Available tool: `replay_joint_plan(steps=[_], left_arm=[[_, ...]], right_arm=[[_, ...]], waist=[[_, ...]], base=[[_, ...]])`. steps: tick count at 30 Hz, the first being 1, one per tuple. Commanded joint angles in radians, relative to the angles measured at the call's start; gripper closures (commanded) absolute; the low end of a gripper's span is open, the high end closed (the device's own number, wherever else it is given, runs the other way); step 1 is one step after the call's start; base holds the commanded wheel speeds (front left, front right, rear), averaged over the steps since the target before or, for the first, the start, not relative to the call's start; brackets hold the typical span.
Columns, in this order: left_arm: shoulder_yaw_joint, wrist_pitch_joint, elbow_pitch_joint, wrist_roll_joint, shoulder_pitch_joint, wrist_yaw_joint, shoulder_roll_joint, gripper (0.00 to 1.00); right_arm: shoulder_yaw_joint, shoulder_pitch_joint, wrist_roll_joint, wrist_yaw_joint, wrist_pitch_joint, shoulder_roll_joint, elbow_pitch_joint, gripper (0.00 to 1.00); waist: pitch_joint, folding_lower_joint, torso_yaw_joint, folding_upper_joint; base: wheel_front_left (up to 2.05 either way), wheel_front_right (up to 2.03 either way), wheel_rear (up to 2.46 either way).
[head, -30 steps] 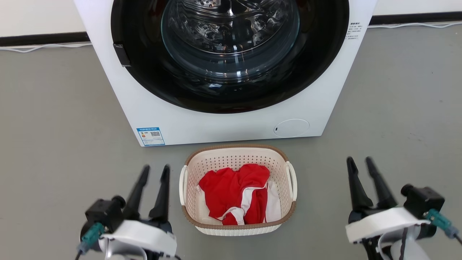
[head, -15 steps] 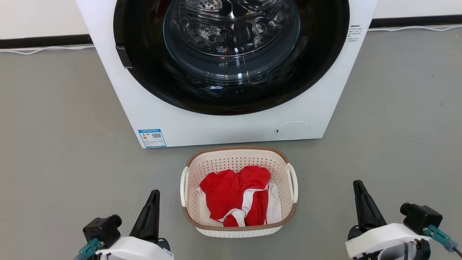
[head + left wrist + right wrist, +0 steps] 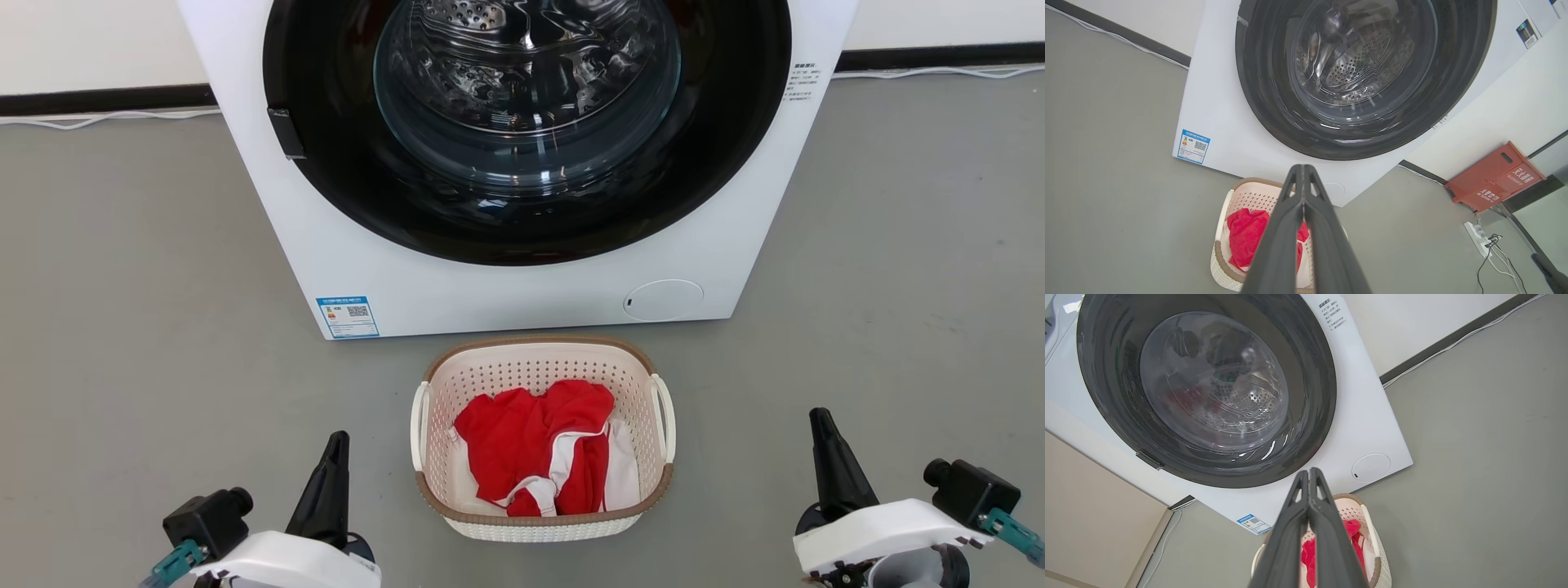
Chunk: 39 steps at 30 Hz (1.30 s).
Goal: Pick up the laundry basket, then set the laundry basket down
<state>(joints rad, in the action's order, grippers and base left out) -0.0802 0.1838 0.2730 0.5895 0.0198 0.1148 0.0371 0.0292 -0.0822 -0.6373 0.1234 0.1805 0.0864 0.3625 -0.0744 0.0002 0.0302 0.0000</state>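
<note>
— Location of laundry basket (image 3: 522, 371)?
— On the grey floor (image 3: 147, 327), upright, just in front of the washing machine (image 3: 506, 286); near its white front, not touching. Inside: a crumpled red garment (image 3: 522, 433) with white trim.
— State of left tool (image 3: 336, 441)?
— Fully closed, fingers pressed flat together, gripping nothing. Low at the basket's left, apart from the near loop handle (image 3: 419, 425).
— And right tool (image 3: 820, 418)?
— Same: clamped tight on nothing. Out to the basket's right, farther from it than the left one.
— Anything else noted?
— Round dark door (image 3: 522, 233) with a glass bowl, drum holes visible behind. Blue label (image 3: 348, 316) at the lower left corner of the machine front. From the left wrist view: red crate (image 3: 1494, 177) against the wall and a white power strip (image 3: 1478, 234) on the floor, both beyond the machine.
</note>
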Motion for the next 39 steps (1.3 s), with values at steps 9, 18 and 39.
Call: replay_joint_plan(steps=[9, 18, 39], left_arm=[[0.027, -0.026, -0.025, 0.115, 0.042, 0.004, 0.011, 1.00], [0.039, -0.048, -0.025, 0.199, 0.046, 0.005, 0.013, 1.00], [0.076, -0.111, -0.026, 0.427, 0.057, 0.008, 0.017, 1.00]], right_arm=[[-0.015, -0.024, -0.105, 0.002, -0.033, 0.003, -0.039, 1.00], [-0.025, -0.024, -0.185, 0.003, -0.055, 0.000, -0.046, 1.00], [-0.054, -0.024, -0.401, 0.004, -0.118, -0.007, -0.066, 1.00]], waist=[[0.007, -0.0002, -0.003, 0.0000], [0.013, -0.0002, -0.005, 0.0000], [0.029, -0.0002, -0.012, 0.0000]], base=[[0.00, 0.00, 0.00], [0.00, 0.00, 0.00], [0.00, 0.00, 0.00]])
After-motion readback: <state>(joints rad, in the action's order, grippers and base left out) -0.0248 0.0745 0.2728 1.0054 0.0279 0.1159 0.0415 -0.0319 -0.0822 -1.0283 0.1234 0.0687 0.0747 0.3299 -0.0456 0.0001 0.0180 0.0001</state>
